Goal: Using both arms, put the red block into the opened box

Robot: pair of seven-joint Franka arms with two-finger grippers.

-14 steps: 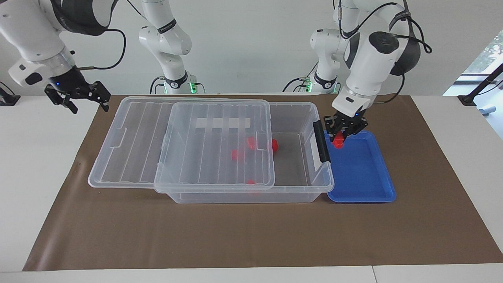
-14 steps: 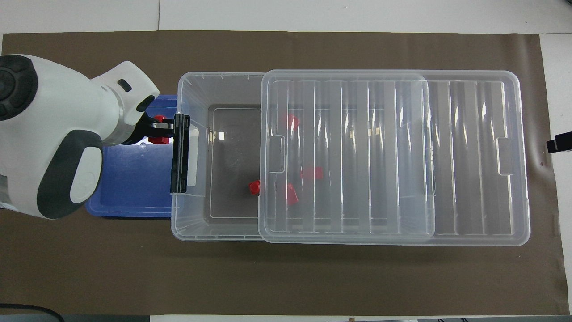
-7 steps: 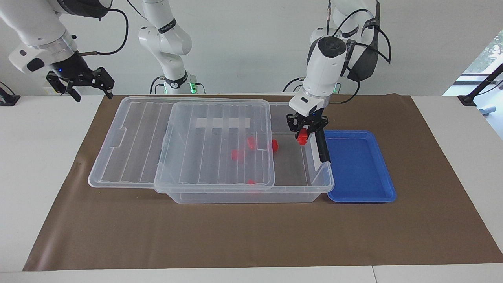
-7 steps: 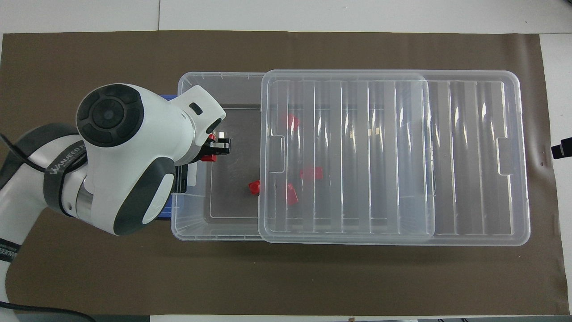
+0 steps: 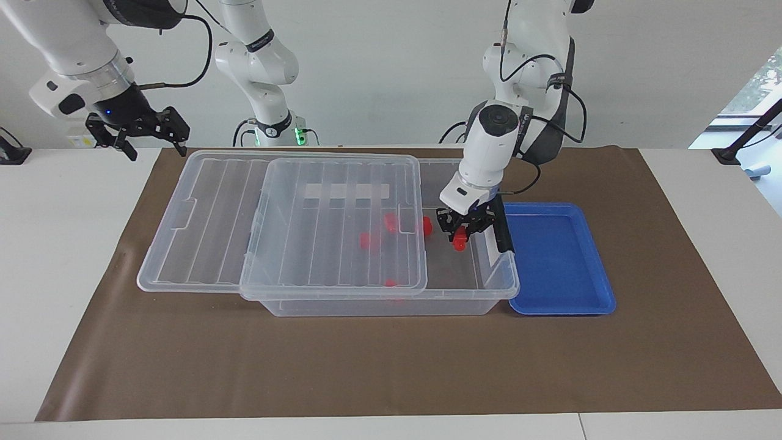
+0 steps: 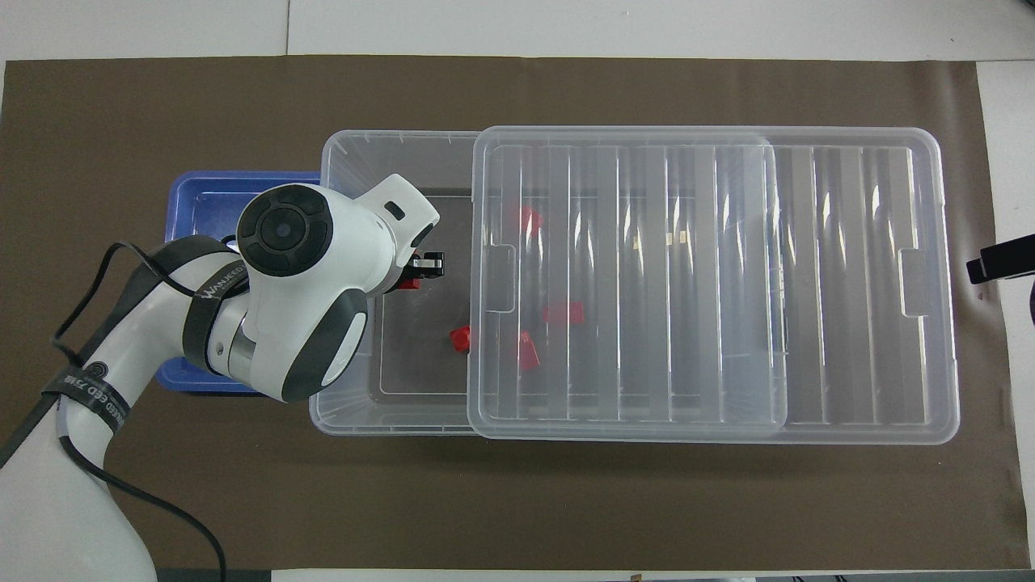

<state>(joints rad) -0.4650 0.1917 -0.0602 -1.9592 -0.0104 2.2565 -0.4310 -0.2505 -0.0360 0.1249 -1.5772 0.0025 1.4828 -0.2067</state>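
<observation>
The left pincer [image 5: 460, 234] is clamped on the red block [image 5: 459, 239], hanging in the box [image 5: 391, 293] over its uncovered floor beside the lid [image 5: 275, 220]. Next, I'd say: let go. The right pincer [image 5: 139, 131] waits, spread wide, above the table's edge.

Blue tray [image 5: 559, 269] lies on brown mat [image 5: 391, 366], touching clear bin toward the left arm's end.

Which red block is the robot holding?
The red block pinched in the left gripper, over the box's uncovered end. The others lie loose on the box floor.
</observation>
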